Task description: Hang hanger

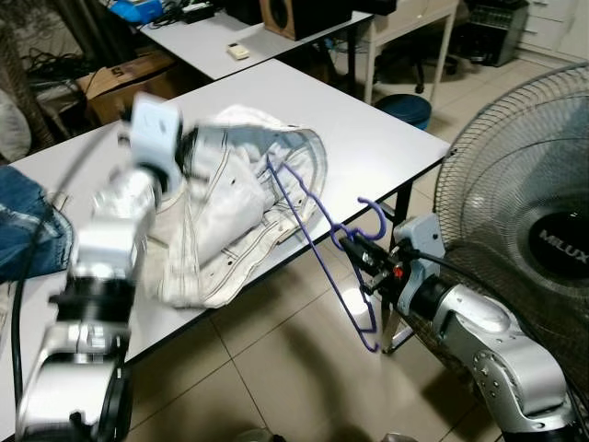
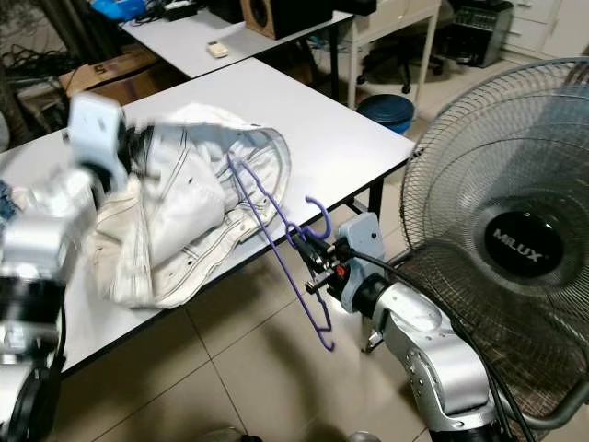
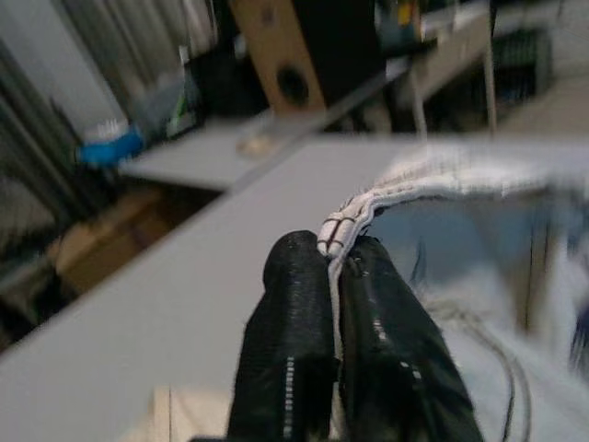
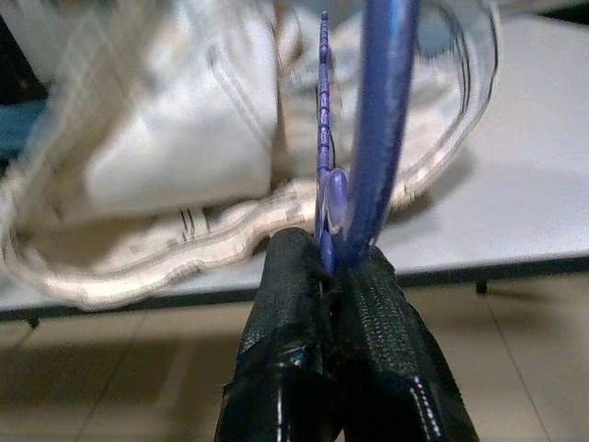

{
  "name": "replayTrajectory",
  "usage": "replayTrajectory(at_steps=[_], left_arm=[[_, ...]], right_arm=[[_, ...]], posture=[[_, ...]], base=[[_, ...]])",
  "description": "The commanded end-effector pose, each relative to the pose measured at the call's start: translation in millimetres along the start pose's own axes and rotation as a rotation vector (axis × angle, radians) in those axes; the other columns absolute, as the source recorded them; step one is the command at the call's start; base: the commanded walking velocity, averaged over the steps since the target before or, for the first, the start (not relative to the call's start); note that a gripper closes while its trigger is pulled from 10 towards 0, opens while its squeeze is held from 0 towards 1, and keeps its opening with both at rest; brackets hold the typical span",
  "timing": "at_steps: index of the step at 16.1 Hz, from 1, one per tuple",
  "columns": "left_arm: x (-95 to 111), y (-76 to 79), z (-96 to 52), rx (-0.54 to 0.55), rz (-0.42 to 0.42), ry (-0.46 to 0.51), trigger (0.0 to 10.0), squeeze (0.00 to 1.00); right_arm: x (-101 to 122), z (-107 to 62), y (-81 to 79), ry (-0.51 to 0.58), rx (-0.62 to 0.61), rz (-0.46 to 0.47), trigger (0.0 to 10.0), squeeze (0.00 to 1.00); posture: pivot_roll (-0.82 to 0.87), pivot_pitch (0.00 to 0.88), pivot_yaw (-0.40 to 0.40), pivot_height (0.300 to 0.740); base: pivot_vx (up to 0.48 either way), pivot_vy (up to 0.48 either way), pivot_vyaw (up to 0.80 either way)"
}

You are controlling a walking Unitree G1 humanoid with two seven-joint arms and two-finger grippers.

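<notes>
Upper left of frame, my left gripper (image 3: 333, 267) has both black fingers pinched tight on the stitched hem of the cream-white denim garment (image 1: 235, 207), lifting it off the grey rectangular table (image 1: 368, 138). Centre frame, the thin purple plastic hanger (image 1: 317, 235) slants from the garment past the table edge. Lower right, my right gripper (image 4: 329, 262) is clamped closed on the hanger's neck, beside the black wire-caged floor fan (image 1: 525, 221).

L gripper (image 1: 190, 155) grips white garment (image 1: 235, 207) on grey surface (image 1: 368, 138). R gripper (image 1: 354, 247) holds purple hanger (image 1: 317, 235) off surface edge, one end over garment. Fan (image 1: 525, 239) at right.
</notes>
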State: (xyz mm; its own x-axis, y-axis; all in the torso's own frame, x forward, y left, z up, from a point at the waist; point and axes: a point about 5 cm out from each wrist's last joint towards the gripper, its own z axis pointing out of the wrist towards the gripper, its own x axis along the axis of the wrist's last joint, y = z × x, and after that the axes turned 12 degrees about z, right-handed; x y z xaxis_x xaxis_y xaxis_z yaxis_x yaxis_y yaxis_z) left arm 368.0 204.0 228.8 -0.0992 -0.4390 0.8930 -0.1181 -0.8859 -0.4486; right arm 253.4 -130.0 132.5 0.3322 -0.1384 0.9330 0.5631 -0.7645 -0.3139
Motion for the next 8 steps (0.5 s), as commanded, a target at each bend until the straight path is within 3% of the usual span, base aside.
replayTrajectory(at_steps=[1,2,4,8], left_arm=[[25,-20.8,1.3,0.032,0.018,0.098,0.0,0.00],[41,-28.1,3.3,0.031,0.038,0.155,0.0,0.00],[96,-50.4,2.8,0.025,0.135,0.339,0.0,0.00],[150,-69.8,-10.7,0.031,0.219,0.504,0.0,0.00]], right_arm=[[3,5.6,-1.3,-0.002,0.019,-0.026,10.0,0.00],[3,7.4,-0.2,-0.010,0.025,-0.034,10.0,0.00],[4,14.0,4.2,-0.051,0.044,-0.056,10.0,0.00],[7,23.7,16.6,-0.086,0.025,-0.071,10.0,0.00]], posture=[[-0.13,0.000,0.171,0.740],[-0.13,0.000,0.170,0.740],[-0.12,0.000,0.161,0.740],[-0.10,0.000,0.146,0.740]], base=[[0.000,0.000,0.00],[0.000,0.000,0.00],[0.000,0.000,0.00],[0.000,0.000,0.00]])
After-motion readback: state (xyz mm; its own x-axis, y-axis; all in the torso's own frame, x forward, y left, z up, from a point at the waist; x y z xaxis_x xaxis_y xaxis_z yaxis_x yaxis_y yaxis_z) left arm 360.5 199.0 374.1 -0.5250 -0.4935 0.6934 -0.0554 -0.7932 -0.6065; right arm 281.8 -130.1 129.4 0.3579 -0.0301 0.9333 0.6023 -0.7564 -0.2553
